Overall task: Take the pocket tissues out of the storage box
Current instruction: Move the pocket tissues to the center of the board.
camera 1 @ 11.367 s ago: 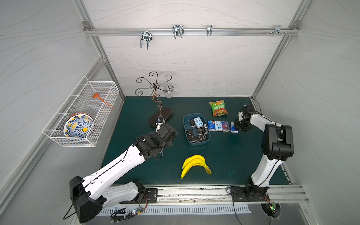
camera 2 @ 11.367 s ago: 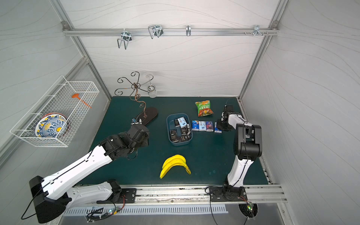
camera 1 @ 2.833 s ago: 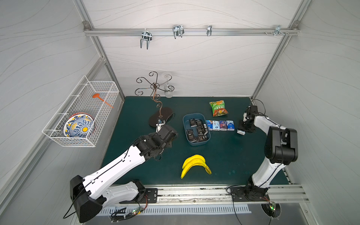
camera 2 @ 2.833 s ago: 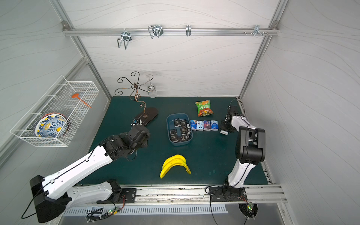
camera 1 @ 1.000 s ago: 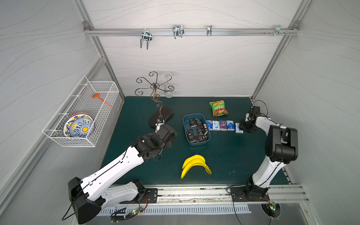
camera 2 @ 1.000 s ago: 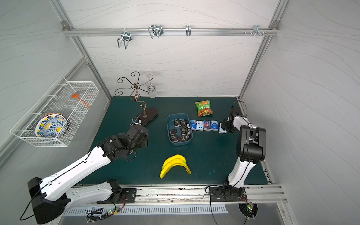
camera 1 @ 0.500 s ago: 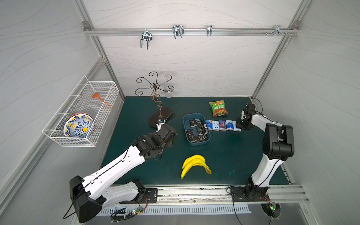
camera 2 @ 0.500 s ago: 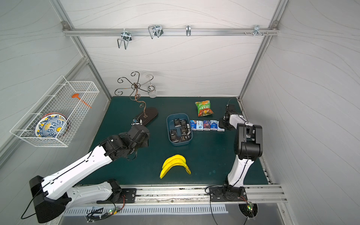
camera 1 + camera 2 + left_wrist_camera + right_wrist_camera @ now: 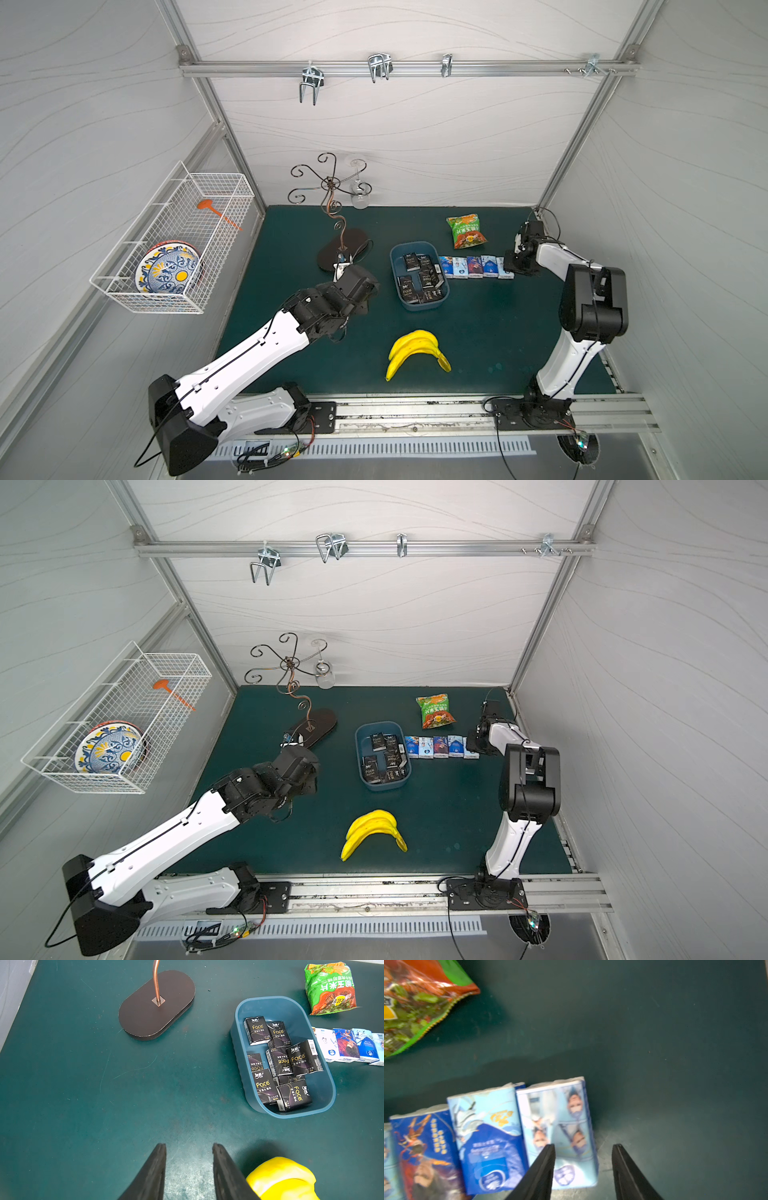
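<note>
Right wrist view: the right gripper (image 9: 583,1145) has its two black jaws parted by a moderate gap, with nothing clamped between them. One jaw overlaps the end pack (image 9: 556,1126), a pale blue pack lying flat, and the other stands over bare green mat (image 9: 675,1043). The picture is blurred, so I cannot tell whether the jaw touches that pack.

That pack closes a row of five blue-and-white packs (image 9: 474,267). They lie side by side on the mat, running out from the storage box (image 9: 270,997) on its right-arm side. The nearest pack is just beside the box wall and the end pack is farthest from it.

In the left wrist view, the left gripper (image 9: 189,1144) also has its jaws a little apart, with bare mat between them and nothing held. It hangs on the opposite side of the box, well apart from it.

Inside the blue-grey box, the black packs (image 9: 299,1059) lie jumbled, some flat and some tilted on others. They have gold and white lettering.

A green-orange snack bag (image 9: 330,987) lies near the box's back corner on the row side. A yellow bunch of bananas (image 9: 415,349) lies in front of the box, toward the arm bases. A dark oval stand base (image 9: 155,1005) sits on the box's left-arm side. A white wire basket (image 9: 174,237) hangs on the wall, well apart from the box on that same side, and it holds a patterned plate (image 9: 168,270).
</note>
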`<state>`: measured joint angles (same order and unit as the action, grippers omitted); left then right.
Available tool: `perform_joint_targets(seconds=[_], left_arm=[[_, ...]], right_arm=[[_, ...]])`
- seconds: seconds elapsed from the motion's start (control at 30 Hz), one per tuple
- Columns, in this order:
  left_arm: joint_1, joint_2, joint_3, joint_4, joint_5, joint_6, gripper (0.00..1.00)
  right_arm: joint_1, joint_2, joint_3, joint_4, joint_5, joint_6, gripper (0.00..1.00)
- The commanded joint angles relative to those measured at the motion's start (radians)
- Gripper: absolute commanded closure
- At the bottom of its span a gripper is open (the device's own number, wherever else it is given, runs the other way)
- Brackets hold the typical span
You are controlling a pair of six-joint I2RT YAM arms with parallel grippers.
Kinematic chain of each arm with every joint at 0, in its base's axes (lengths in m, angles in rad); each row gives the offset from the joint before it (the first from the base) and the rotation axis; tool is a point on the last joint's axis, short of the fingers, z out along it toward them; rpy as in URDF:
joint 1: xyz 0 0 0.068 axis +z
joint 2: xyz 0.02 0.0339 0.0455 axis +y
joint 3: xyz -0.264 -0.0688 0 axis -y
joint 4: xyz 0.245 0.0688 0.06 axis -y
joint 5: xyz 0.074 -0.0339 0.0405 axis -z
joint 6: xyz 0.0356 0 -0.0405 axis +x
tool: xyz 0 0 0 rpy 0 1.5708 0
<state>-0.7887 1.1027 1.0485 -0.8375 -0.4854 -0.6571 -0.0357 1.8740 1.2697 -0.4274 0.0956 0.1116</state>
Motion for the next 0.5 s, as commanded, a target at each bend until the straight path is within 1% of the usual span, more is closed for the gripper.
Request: perform_joint_targets(seconds=[0.0,0.2,0.3,0.4,0.47], left_arm=[[-0.003,0.004,0.041,0.026,-0.007,0.011,0.59],[-0.004,0.009,0.045,0.027,-0.005,0.011,0.59],[-0.004,0.009,0.047,0.026,-0.008,0.011,0.59],[-0.004,0.014,0.047,0.028,-0.011,0.011,0.59],[-0.004,0.021,0.048,0.028,-0.015,0.010,0.59]], right_arm=[[0.010,-0.025,0.016,-0.011,-0.012,0.000,0.50],[0.014,-0.043,0.020,-0.015,-0.016,0.000,0.50],[0.027,-0.079,0.017,-0.019,-0.016,-0.001,0.50],[0.064,-0.129,0.028,-0.037,-0.011,-0.011,0.49],[0.113,-0.169,0.041,-0.059,-0.005,-0.021,0.49]])
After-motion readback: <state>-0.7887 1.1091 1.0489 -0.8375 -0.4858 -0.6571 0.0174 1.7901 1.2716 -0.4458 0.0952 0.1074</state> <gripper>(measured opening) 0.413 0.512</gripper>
